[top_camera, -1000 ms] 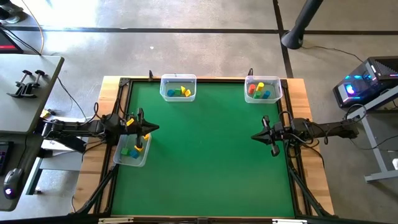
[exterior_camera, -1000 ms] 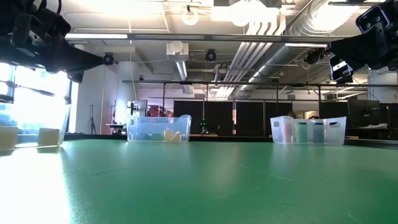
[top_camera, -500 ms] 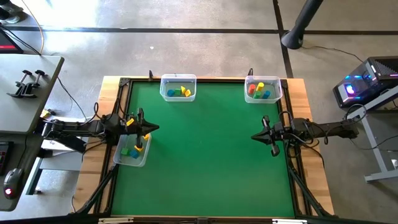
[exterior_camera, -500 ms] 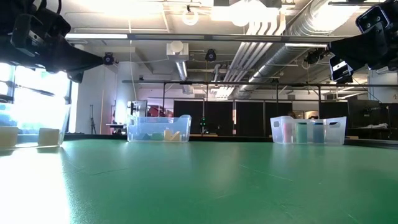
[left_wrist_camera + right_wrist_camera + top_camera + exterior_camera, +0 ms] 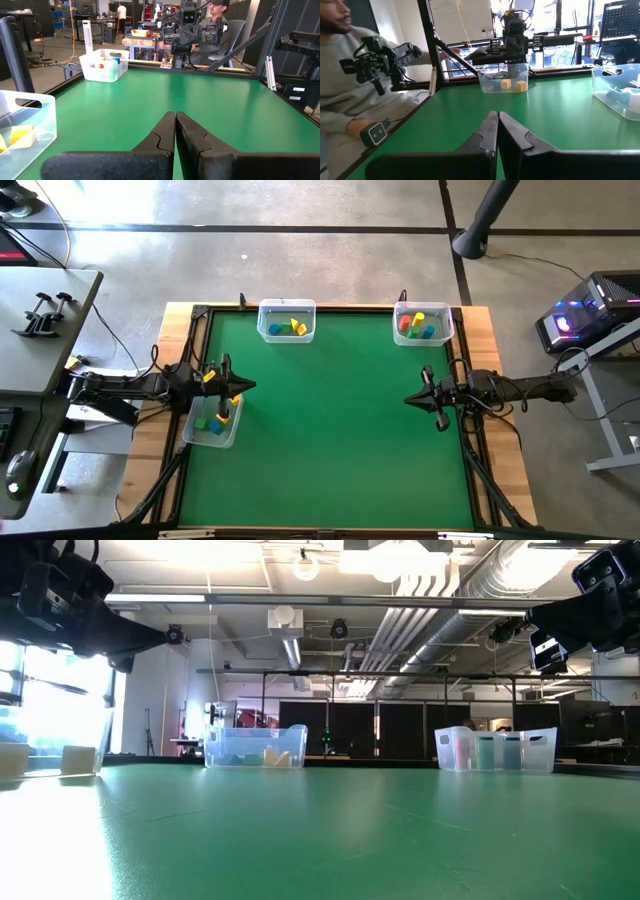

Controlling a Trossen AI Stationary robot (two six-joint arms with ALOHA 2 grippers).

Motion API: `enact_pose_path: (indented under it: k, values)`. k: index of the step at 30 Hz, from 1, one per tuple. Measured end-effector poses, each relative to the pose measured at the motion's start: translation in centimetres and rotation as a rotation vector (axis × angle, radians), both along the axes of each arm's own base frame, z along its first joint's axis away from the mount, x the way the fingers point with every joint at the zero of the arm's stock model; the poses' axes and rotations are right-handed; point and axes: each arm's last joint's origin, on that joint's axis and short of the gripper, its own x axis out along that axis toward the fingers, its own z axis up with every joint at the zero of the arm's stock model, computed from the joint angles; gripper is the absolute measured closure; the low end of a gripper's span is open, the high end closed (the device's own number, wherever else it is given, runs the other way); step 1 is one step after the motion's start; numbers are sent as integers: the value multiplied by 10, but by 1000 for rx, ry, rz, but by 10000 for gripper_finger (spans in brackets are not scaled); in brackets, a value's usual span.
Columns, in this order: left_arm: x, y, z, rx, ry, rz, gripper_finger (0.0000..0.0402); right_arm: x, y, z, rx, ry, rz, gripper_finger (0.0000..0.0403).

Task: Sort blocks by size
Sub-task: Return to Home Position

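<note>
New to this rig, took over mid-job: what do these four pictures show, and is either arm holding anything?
Two dark robot arms work at a green table. The overhead picture shows everything: the left gripper near the table's left edge, the right gripper near its right edge. The low picture looks level across the table. The other two come from wrist cameras, looking past each arm's fingers. The coloured blocks lie in three clear bins: the far-left bin, the far-right bin, and the near-left bin by the left gripper. Both grippers are shut and hold nothing.
</note>
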Motion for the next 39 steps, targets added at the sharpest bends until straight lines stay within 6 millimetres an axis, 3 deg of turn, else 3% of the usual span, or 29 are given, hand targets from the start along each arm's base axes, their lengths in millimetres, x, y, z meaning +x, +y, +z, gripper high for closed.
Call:
enact_pose_path:
  k: [39]
  values:
    - [0,0,0,0,0,0,401,0,0,0,0,0,0,402]
